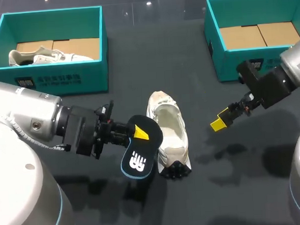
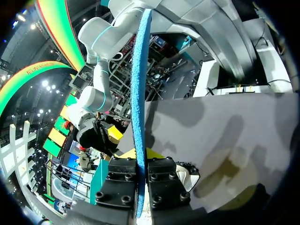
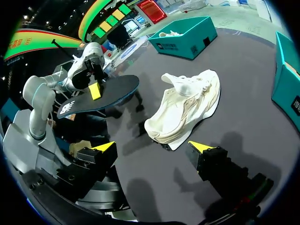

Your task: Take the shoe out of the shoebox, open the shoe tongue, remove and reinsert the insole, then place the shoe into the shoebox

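From above, the left fingers (image 1: 140,132) are clamped on the black insole (image 1: 139,154), just left of the white shoe (image 1: 170,134) lying on the tabletop (image 1: 221,189). The right fingers (image 1: 218,123) hover to its right, near the right shoebox (image 1: 228,62). The left wrist view shows the insole (image 2: 139,84) edge-on, pinched from both sides. The right wrist view shows the right fingers (image 3: 104,148) spread wide, holding nothing, with the shoe (image 3: 187,103) ahead of them.

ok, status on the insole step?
Left gripper shut on insole, held beside shoe. Right gripper open, on shoe's other side. Shoe on table between them. Nothing in the way.
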Controlling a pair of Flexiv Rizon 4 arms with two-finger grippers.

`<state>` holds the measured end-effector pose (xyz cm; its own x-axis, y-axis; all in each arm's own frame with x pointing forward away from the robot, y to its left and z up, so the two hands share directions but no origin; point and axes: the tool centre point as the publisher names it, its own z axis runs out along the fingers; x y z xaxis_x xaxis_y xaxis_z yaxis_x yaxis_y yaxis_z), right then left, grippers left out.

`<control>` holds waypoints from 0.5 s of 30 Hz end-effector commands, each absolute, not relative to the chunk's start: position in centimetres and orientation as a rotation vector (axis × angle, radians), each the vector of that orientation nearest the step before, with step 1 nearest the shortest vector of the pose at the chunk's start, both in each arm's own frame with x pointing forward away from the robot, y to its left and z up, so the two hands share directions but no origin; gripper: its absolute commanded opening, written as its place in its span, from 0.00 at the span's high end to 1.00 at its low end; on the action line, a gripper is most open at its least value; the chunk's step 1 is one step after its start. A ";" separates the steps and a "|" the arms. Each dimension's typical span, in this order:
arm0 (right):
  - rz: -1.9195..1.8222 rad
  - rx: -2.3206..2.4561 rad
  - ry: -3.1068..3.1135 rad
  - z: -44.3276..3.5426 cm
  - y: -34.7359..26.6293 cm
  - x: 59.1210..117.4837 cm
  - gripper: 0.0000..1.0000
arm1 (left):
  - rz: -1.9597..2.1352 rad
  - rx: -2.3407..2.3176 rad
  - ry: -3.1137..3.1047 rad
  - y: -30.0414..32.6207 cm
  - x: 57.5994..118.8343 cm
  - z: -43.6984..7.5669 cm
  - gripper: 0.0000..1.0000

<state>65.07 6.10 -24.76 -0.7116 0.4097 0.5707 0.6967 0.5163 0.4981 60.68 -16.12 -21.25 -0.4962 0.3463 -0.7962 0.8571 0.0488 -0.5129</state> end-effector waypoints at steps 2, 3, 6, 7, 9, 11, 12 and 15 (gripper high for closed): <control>-1.100 -0.618 -2.582 -25.1 6.2 63.7 0.00 | -1.517 1.200 1.873 -16.4 59.8 -21.4 1.00; -1.095 -0.575 -2.614 -25.4 6.1 63.6 0.00 | -1.530 1.188 1.881 -16.5 59.7 -21.5 1.00; -1.062 -0.488 -2.687 -26.2 6.3 63.4 0.00 | -1.622 1.154 1.909 -16.7 59.2 -21.9 1.00; -1.039 -0.444 -2.711 -26.5 6.4 63.3 0.00 | -1.645 1.150 1.916 -16.8 59.1 -22.1 1.00; -0.971 -0.338 -2.727 -27.5 7.0 63.2 0.00 | -1.655 1.148 1.920 -16.8 58.9 -22.1 1.00; -0.971 -0.338 -2.727 -27.5 7.0 63.2 0.00 | -1.655 1.148 1.920 -16.8 58.9 -22.1 1.00; -0.971 -0.338 -2.727 -27.5 7.0 63.2 0.00 | -1.655 1.148 1.920 -16.8 58.9 -22.1 1.00; -0.971 -0.338 -2.727 -27.5 7.0 63.2 0.00 | -1.655 1.148 1.920 -16.8 58.9 -22.1 1.00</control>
<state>62.42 6.63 -27.74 -0.9500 0.1446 0.2767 0.2894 0.7403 0.6068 58.74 -16.58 -21.98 -0.6069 0.3394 -0.7187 0.7610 -0.0125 -0.6486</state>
